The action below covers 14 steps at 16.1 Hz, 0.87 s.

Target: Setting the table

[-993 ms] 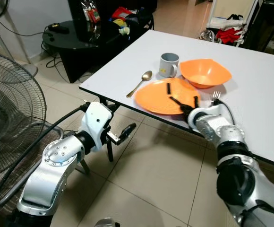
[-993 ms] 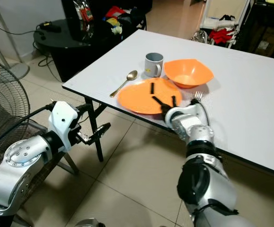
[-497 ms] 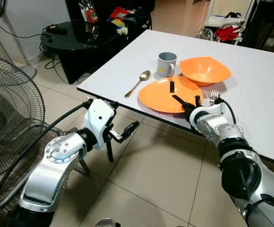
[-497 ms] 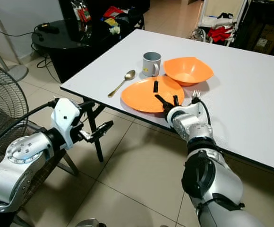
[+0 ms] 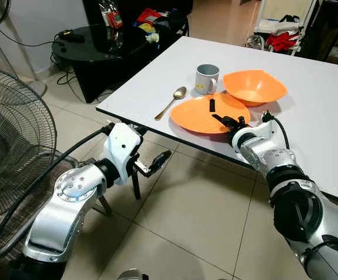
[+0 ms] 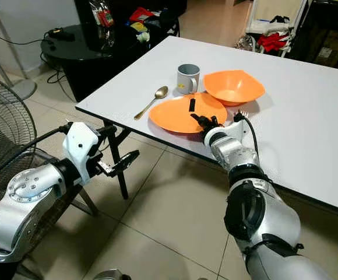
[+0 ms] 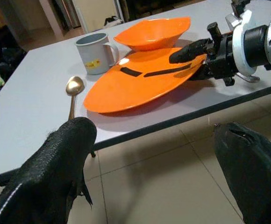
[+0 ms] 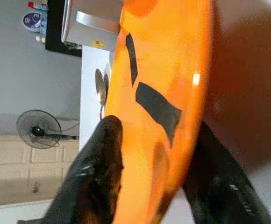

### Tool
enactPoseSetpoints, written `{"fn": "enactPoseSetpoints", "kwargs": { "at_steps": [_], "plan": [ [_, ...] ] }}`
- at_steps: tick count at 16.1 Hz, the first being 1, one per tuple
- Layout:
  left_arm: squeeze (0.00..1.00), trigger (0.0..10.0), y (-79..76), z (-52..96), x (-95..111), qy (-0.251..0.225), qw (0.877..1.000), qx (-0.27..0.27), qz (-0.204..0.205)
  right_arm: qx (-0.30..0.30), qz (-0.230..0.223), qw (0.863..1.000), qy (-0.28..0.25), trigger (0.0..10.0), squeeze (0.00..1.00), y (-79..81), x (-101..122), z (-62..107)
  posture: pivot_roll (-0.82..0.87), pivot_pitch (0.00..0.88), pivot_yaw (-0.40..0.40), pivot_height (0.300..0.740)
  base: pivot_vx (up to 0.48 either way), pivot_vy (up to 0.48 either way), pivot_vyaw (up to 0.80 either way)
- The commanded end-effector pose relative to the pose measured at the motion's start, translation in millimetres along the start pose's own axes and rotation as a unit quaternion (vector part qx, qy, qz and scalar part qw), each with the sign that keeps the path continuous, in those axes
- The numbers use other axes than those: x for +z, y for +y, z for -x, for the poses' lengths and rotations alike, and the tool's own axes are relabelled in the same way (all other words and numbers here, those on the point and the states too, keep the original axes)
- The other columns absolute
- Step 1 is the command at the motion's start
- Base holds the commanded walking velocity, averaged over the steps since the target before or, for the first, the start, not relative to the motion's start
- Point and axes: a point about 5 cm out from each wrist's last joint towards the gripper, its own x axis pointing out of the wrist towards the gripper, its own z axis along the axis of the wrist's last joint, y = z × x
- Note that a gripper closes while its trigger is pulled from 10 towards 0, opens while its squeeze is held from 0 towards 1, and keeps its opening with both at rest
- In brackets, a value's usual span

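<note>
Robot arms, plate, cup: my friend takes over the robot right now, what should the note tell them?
Right gripper: shut on the orange plate, one finger above its rim and one below, its near edge tilted up.
Left gripper: open, empty, beside the table, higher than its top.
On the table: spoon left of the plate, mug and orange bowl behind it, fork by the right wrist.
Left: set the plate flat, let go, tidy the cutlery.
</note>
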Motion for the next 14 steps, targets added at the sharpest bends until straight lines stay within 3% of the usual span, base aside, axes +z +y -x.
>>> {"fn": "enactPoseSetpoints", "kwargs": {
  "at_steps": [1, 9, 14],
  "plan": [
    [0.0, 10.0, 1.3, 2.0, -1.4, 0.007, 1.0, 0.003, 0.001, 0.0, 0.013, 1.0, 0.001, 10.0, 1.0, -3.8, 1.9, 1.3, 0.1, 0.0, 0.053, 0.74, 0.0, 0.0, 0.0],
    [0.0, 10.0, 0.2, -1.3, -0.9, 0.003, 1.0, -0.003, 0.002, 0.026, 0.016, 0.999, 0.014, 10.0, 1.0, -18.9, 12.0, 14.1, 0.09, 0.0, 0.064, 0.74, 0.0, 0.0, 0.0],
    [0.0, 10.0, -0.7, -1.0, -2.0, 0.004, 1.0, -0.006, 0.002, 0.043, 0.015, 0.999, 0.027, 10.0, 1.0, -21.0, 11.2, 37.9, 0.08, 0.0, 0.068, 0.74, 0.0, 0.0, 0.0]
  ]
}}
